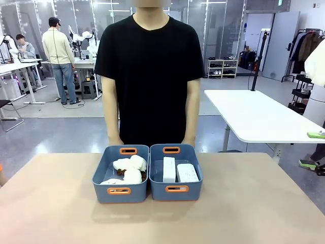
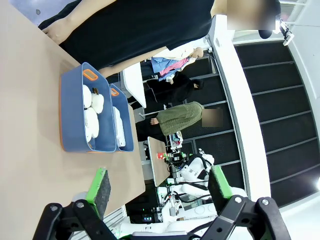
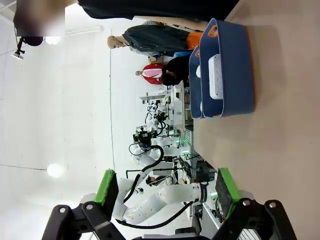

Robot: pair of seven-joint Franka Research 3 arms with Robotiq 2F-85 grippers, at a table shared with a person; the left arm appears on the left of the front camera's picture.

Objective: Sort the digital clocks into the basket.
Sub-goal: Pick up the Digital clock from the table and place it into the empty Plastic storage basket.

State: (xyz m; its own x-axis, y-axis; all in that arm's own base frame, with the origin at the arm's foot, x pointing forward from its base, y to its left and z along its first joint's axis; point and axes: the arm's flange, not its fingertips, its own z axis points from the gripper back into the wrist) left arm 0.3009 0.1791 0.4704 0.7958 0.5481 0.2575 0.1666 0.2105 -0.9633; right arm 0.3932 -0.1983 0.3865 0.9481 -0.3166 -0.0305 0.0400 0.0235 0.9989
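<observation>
Clocks [image 1: 177, 172]: two white blocks lying side by side in the basket [image 1: 175, 194], touching the twin bin [image 1: 121, 195] of plush toys [image 1: 130, 169]. Left claw [image 2: 157, 187] and right claw [image 3: 165, 187] are hanging spread and empty, baskets well ahead across bare tabletop [image 1: 254, 213]. No legible writing showing.

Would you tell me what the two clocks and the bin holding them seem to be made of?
The digital clocks look like smooth white hard plastic: flat faces, rounded corners, an even matte sheen. The basket looks like moulded blue-grey plastic, matte, with orange-rimmed handle slots. The plush toys in the neighbouring bin look like fluffy white fabric.
</observation>
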